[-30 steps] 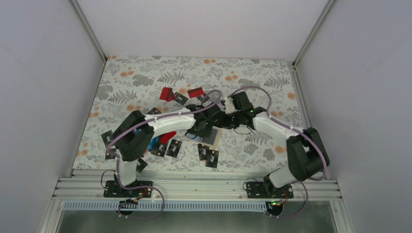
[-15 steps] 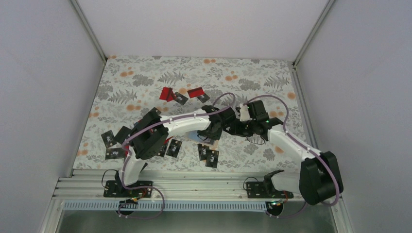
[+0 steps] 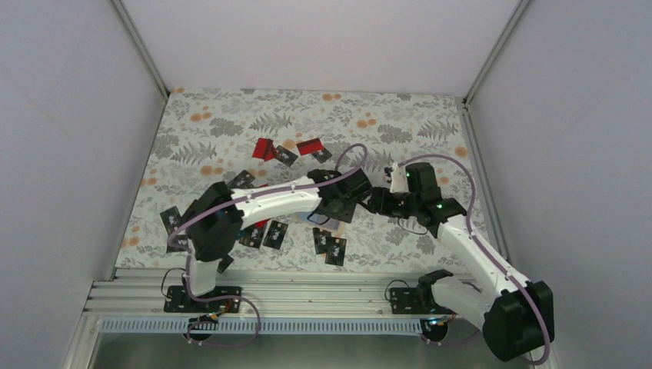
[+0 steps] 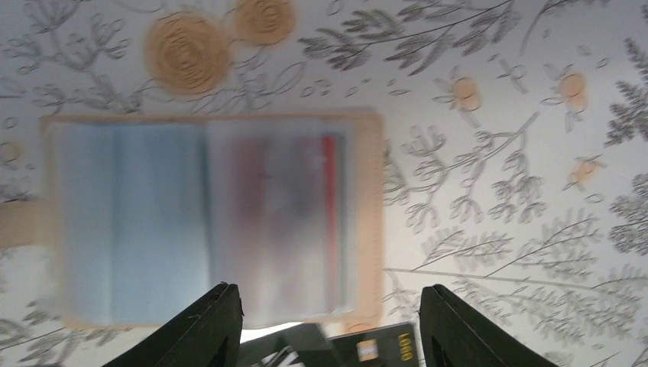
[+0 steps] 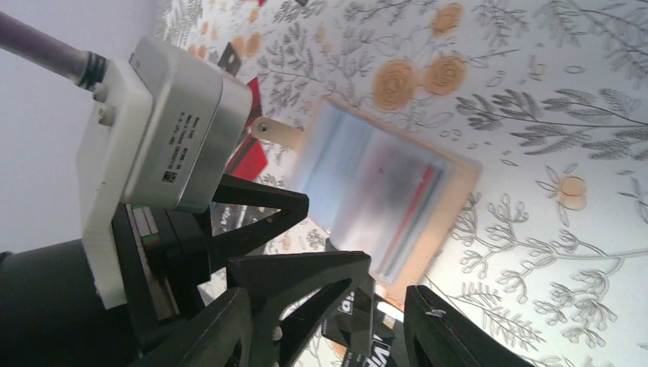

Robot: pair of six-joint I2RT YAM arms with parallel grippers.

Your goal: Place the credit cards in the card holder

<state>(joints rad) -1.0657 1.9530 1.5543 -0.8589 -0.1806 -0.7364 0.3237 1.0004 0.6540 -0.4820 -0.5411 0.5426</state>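
The card holder [image 4: 214, 214] lies open and flat on the floral cloth, tan at the rim and grey-blue inside. A red card edge [image 4: 330, 206] shows in its right pocket. My left gripper [image 4: 328, 289] hovers open over its near edge, holding nothing. A black credit card [image 4: 386, 348] with gold lettering lies just below it. In the right wrist view the holder [image 5: 382, 191] sits beyond my open right gripper [image 5: 327, 294], with the left gripper's fingers [image 5: 321, 267] close in front. From above, both grippers [image 3: 355, 201] [image 3: 377, 201] meet at the holder's right, and the left one hides part of it.
Loose cards are scattered on the cloth: red cards [image 3: 264, 147] [image 3: 309, 145] at the back, black cards [image 3: 275, 233] [image 3: 329, 244] near the front edge, and more on the left [image 3: 171, 219]. The left wrist's white camera box [image 5: 168, 130] crowds the right gripper.
Both grippers have opened from nearly shut. The left arm reached further right, and the right arm drew back to the right. The holder now lies free.
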